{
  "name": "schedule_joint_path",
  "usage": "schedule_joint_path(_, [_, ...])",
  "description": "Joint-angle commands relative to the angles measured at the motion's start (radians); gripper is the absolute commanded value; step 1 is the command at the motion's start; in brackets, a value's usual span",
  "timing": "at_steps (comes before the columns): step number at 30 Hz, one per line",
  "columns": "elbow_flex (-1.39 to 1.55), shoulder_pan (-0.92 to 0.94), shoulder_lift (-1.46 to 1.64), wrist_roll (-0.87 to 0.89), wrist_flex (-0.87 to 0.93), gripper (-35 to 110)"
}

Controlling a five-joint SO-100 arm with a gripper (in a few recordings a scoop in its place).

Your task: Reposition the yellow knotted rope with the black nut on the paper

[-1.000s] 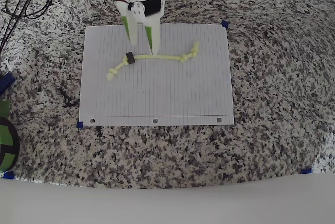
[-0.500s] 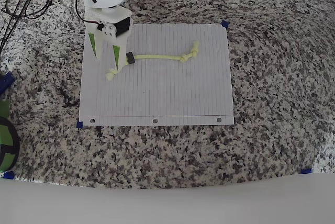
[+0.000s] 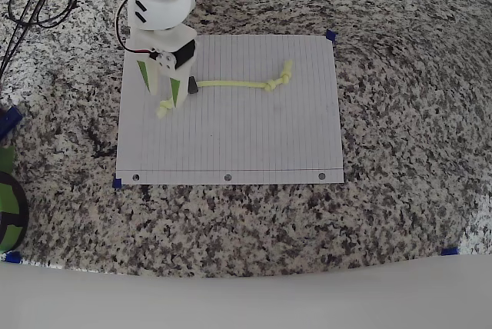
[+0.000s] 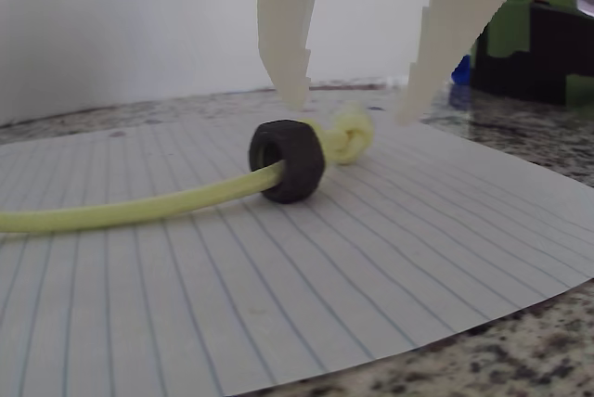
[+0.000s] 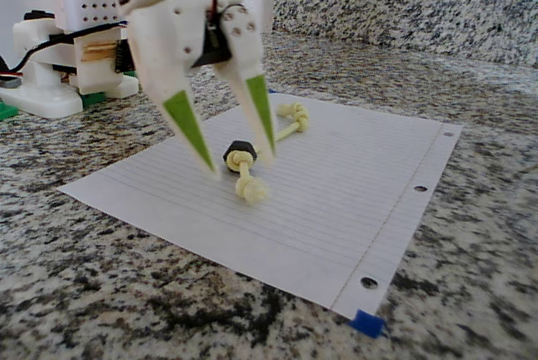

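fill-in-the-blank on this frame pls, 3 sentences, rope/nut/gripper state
1. The black nut is threaded on the yellow knotted rope, which lies on the lined ____.
2. The gripper hovers above the knot beside the nut with its fingers spread ____, gripping nothing.
3. In the overhead view, the paper has ____ punched holes along its lower edge.

Missing words: paper; open; three
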Motion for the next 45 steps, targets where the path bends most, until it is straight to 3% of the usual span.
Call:
schedule_joint_path(1, [-0.046,-0.015,-0.018,-0.003,-0.020,50])
schedule_joint_path(21, [-0.078,-0.021,-0.127,-0.003,-0.069,25])
schedule_joint_path(26, [-0.080,-0.023,-0.129,-0.003,-0.058,0])
schedule_joint_path(28, [-0.080,-0.020,-0.120,-0.003,-0.049,0])
schedule_joint_path(35, [-0.075,-0.009,0.043,-0.152,0.020,0])
schedule_joint_path(45, [-0.074,0.080,0.440,-0.549,0.038,0])
